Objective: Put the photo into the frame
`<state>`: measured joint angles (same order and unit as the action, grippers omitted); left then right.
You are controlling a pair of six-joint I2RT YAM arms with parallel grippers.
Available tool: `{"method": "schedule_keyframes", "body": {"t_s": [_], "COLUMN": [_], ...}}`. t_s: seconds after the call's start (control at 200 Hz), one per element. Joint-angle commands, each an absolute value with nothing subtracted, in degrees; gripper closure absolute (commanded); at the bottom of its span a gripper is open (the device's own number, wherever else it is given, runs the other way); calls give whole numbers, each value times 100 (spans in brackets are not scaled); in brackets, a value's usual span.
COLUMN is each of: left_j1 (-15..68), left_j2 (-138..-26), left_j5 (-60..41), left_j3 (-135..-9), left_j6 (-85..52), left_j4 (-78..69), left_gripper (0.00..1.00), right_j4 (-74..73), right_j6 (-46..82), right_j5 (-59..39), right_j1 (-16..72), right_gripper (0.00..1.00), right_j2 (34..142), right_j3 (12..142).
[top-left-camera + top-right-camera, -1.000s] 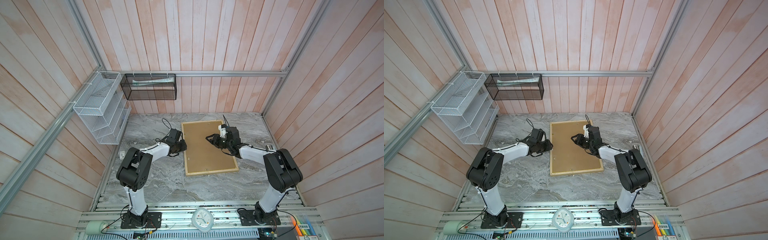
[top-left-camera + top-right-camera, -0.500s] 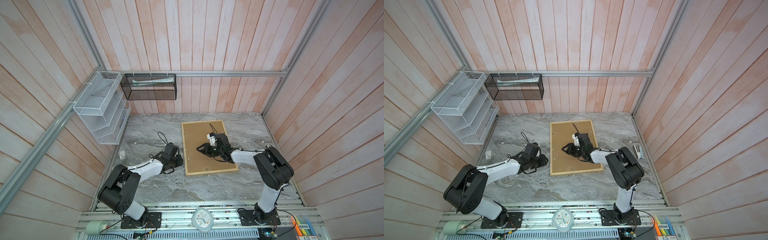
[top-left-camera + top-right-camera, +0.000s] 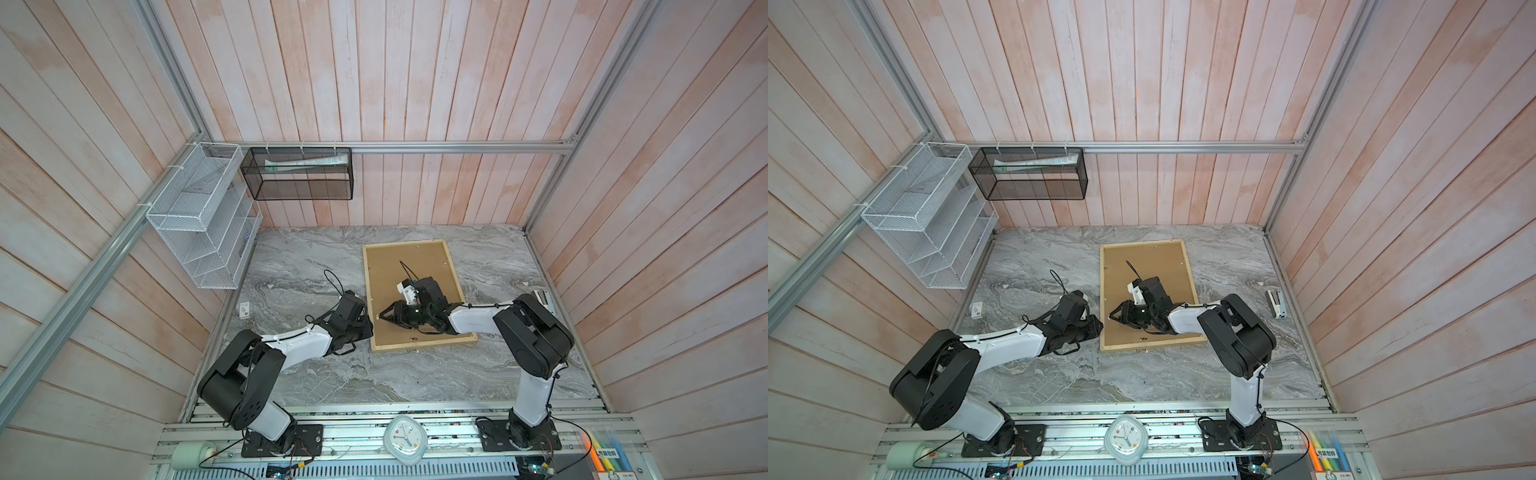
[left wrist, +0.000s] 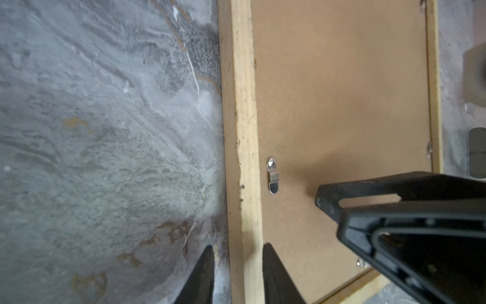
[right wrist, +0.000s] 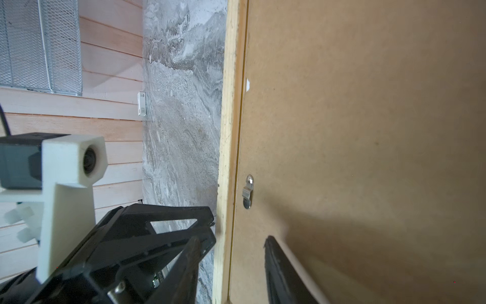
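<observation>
- Frame (image 3: 424, 344): face down, centre of table (image 3: 311, 257), board (image 3: 415, 266) fitted. Likely stiff and light; take by a rail (image 4: 244, 105).
- Photo: not in view.
- Left gripper (image 4: 238, 247): part-open, astride left rail, near end.
- Right gripper (image 3: 381, 317): part-open, empty, over board.

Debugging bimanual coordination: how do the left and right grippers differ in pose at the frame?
The left gripper straddles the frame's left slat, one finger outside, one inside; the right gripper hangs over the backing board, inside the frame. Left points in from outside the frame; right points across the board from the opposite side. Shared: both open, clamping nothing, near the same metal clip.
</observation>
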<state>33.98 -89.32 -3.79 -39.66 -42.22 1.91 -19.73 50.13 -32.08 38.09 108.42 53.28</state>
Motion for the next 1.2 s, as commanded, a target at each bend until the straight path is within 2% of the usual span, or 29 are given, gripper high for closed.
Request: {"method": "schedule_keyframes", "body": {"t_s": [0.0, 0.41, 0.79, 1.195], "left_j1": [3463, 3575, 3655, 3682], "left_j2": [-9098, -9333, -9490, -9677], "left_j5": [-159, -56, 18, -228], "left_j3": [-4189, -4442, -4588, -4748], "left_j6": [-4144, -4008, -3955, -3876], "left_j4": [305, 591, 860, 747], "left_gripper": [68, 72, 80, 83], "right_j4": [-1843, -1637, -996, -1471], "right_j6": [5001, 4975, 5033, 5583], "right_j5": [-3400, -3655, -3420, -3875], "right_j1": [3832, 3867, 3893, 3946], "right_gripper": [58, 59, 63, 63], "right_j2": [11020, 11376, 11749, 12270], "right_j3": [5395, 5687, 6077, 6340]}}
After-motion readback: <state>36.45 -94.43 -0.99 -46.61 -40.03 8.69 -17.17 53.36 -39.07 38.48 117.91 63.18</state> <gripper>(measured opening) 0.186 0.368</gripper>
